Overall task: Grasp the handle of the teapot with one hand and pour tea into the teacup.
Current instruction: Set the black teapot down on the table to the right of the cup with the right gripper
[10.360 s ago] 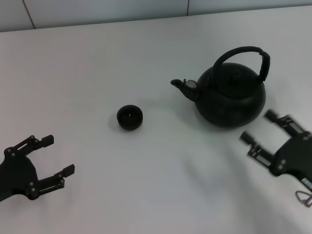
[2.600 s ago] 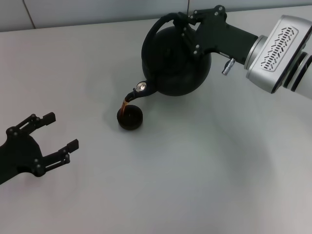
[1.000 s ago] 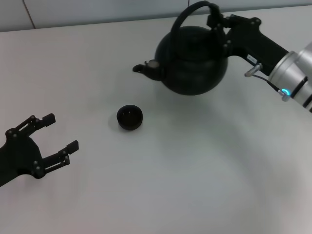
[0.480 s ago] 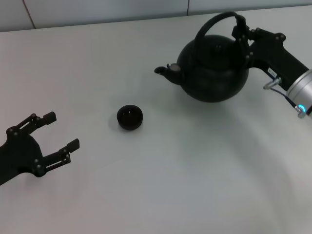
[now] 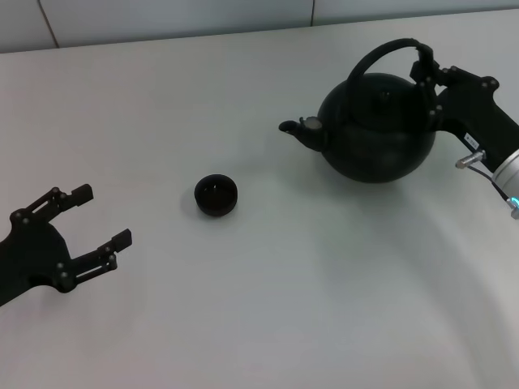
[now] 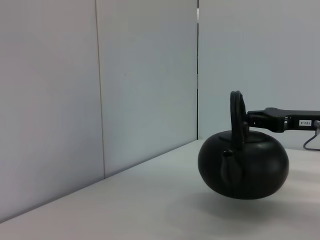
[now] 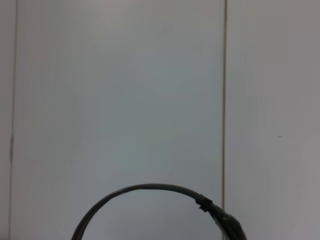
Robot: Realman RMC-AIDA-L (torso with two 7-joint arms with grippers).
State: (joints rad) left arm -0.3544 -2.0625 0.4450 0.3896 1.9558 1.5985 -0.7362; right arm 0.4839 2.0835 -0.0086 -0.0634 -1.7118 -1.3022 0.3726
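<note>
The black teapot point(image 5: 375, 134) hangs upright just above the table at the right, its spout point(image 5: 298, 130) pointing left toward the teacup. My right gripper point(image 5: 426, 74) is shut on the right side of the arched handle point(image 5: 381, 53). The left wrist view shows the teapot point(image 6: 250, 172) from the spout side with a shadow under it, and the handle point(image 6: 236, 112) held from the right. Only the handle's arc point(image 7: 145, 188) shows in the right wrist view. The small black teacup point(image 5: 216, 195) stands on the table left of the spout, well apart. My left gripper point(image 5: 101, 216) rests open at the near left.
The white table point(image 5: 268, 308) stretches all around the cup and pot. A pale panelled wall point(image 5: 162, 16) runs along its far edge.
The right arm, after tilting the teapot over the teacup and pouring, has levelled it and carried it right and nearer, away from the cup. The left arm has stayed put.
</note>
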